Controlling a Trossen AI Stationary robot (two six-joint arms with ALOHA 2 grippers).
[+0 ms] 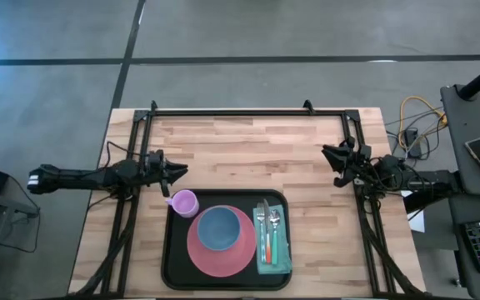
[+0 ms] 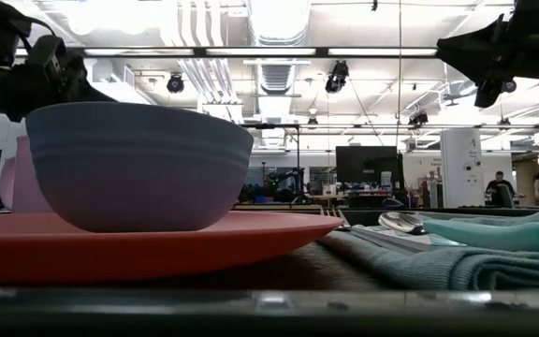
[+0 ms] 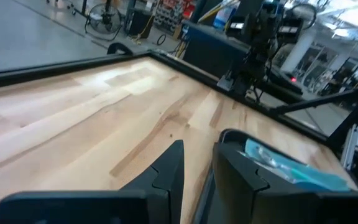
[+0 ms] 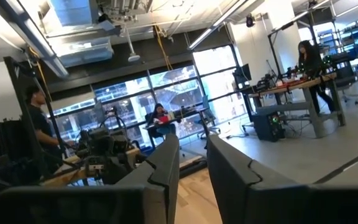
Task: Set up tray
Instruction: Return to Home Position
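The tray (image 1: 176, 271) lies on the bench (image 1: 240, 142) between the two arms, in the lower half of the high view. Its long axis runs left to right, square with the bench edges.

Contents:
- A pink plate (image 1: 202, 258) at centre, carrying a blue bowl (image 1: 219, 227).
- A purple cup (image 1: 183, 202) at the corner nearest the left pincer (image 1: 173, 175).
- A teal napkin (image 1: 282, 258) along the right side, with cutlery (image 1: 267, 229) laid on it crosswise to the tray, heads toward mid-bench.

The left pincer hangs just beyond that corner, fingers narrowly parted and empty. The right pincer (image 1: 332, 158) is well apart from the tray, near the right frame rail, likewise parted and empty.
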